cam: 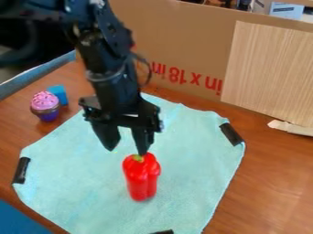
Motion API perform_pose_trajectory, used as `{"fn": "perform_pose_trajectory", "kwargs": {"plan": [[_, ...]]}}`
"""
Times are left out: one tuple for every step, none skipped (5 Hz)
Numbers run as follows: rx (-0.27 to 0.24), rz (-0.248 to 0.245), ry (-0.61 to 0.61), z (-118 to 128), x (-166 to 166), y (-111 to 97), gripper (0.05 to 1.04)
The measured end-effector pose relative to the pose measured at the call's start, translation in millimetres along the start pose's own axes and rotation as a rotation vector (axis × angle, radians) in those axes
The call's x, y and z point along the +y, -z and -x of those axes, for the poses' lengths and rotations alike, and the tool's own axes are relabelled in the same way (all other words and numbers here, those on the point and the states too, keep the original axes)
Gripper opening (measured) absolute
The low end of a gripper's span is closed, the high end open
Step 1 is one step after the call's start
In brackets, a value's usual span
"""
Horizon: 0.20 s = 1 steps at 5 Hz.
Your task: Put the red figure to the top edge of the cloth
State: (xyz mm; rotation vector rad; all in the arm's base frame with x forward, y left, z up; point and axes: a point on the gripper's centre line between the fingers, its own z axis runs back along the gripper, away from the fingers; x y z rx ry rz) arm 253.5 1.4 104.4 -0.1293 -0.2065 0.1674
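Pepper (142, 178), red, sits on the pale blue-green cloth (189, 183) just below the frame's middle, its stem end close beneath the spread claw (126, 152), nearer the right-hand finger in the picture. The black arm (109, 59) slants down from the upper left. Around the cloth is a brown wooden table (275, 178), with a toy cupcake (45, 106) and blue block (58, 94) at left and cardboard (177, 36) behind.
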Motion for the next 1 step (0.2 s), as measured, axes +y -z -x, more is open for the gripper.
{"fn": "perform_pose_trajectory", "kwargs": {"plan": [[-0.023, 0.057, -0.007, -4.8, 3.8, -25.4, 1.003]]}}
